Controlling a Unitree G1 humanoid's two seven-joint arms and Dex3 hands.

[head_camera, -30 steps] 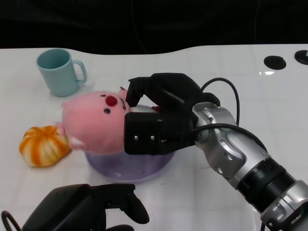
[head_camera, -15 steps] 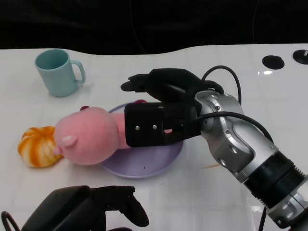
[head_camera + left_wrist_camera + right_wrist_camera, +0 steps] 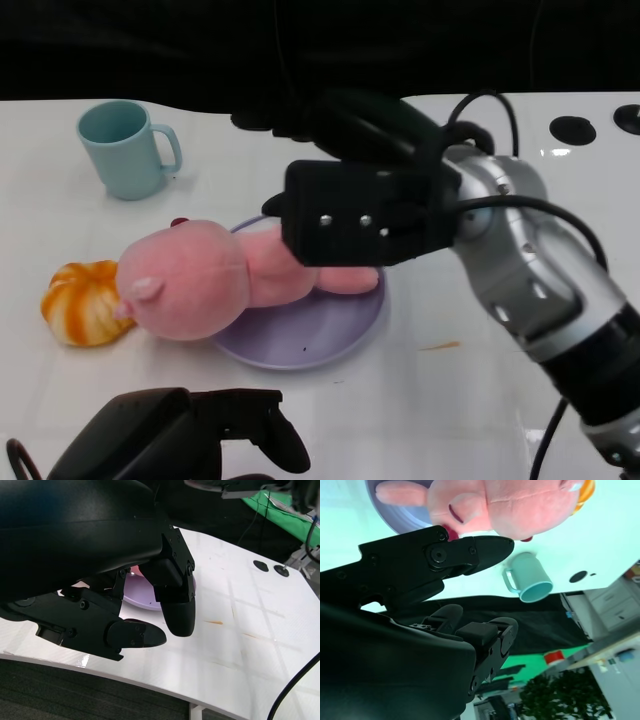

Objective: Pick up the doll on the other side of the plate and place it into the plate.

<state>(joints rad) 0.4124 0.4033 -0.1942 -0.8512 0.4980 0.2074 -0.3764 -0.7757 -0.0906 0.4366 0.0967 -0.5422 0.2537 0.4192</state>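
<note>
**Doll lying in the plate**

The doll [image 3: 215,285] is lying across the plate [image 3: 330,335], its head overhanging the rim beside a bun [image 3: 82,302]. The right hand [image 3: 340,190] is hovering above it, fingers apart, holding nothing (a mug [image 3: 125,150] standing behind). The left hand [image 3: 190,440] is held still above the table, empty, fingers apart.

Probably a lab or studio, white table [image 3: 480,400], black backdrop [image 3: 150,50] (green screen [image 3: 280,515] behind)
</note>
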